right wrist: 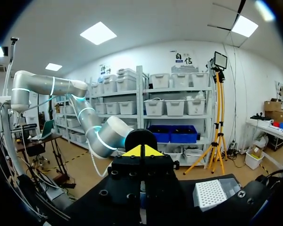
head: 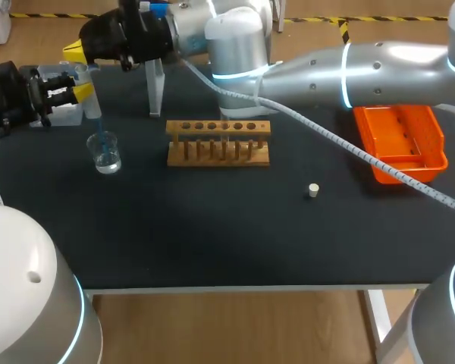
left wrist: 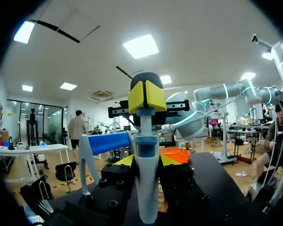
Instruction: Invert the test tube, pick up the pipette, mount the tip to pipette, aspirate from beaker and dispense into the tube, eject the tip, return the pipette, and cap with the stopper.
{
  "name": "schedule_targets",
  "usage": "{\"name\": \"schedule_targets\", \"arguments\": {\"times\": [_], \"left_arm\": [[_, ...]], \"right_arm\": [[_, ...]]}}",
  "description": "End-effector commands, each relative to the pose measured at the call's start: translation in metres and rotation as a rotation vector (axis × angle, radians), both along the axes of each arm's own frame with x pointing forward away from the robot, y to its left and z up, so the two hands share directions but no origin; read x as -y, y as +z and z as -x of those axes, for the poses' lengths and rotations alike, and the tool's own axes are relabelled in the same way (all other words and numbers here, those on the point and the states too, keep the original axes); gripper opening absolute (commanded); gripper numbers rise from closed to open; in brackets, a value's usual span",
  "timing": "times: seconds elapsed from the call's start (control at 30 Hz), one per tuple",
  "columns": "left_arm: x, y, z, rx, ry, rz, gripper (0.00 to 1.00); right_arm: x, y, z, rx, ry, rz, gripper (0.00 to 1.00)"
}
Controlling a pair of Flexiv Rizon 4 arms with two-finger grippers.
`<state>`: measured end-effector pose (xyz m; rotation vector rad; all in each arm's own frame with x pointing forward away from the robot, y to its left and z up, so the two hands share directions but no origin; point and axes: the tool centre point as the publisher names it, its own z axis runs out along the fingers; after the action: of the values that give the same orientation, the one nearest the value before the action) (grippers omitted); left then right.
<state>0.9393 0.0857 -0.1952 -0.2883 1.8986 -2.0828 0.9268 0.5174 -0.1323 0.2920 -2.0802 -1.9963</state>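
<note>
Left end effector (head: 83, 92): upper left of the head frame, clamped on the pipette (left wrist: 146, 179) from both sides. Right end effector (head: 74, 51): arm entering from the right and lying across to the same corner, fingers together, seated on the pipette's top end.

Beaker (head: 105, 154): left of centre on the worktop (head: 212, 227), clear liquid in the bottom, lower end of the pipette reaching into it. Orange bin (head: 398, 111): right side, contents not discernible.

Wooden rack (head: 218, 142): centre, six holes. White stopper (head: 313, 190): lower right of the rack, well apart. Clear stand (head: 156, 87): just behind the rack. Tip box (right wrist: 211, 193): beside the right end effector.

Pipette long axis upright, tip pointing down.
</note>
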Motion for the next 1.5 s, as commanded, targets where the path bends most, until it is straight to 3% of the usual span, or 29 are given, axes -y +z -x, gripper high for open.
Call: {"name": "schedule_targets", "arguments": {"times": [0.03, 1.0, 1.5], "left_arm": [[-0.002, 0.002, -0.002, 0.003, -0.006, 0.002, 0.00], [-0.002, 0.002, -0.002, 0.003, -0.006, 0.002, 0.00], [-0.002, 0.002, -0.002, 0.003, -0.006, 0.002, 0.00]], "right_arm": [[0.001, -0.007, -0.002, -0.003, 0.004, 0.002, 0.00], [0.001, -0.031, 0.002, -0.025, 0.007, 0.037, 0.00], [0.011, 0.028, 0.006, 0.062, 0.006, -0.025, 0.00]]}}
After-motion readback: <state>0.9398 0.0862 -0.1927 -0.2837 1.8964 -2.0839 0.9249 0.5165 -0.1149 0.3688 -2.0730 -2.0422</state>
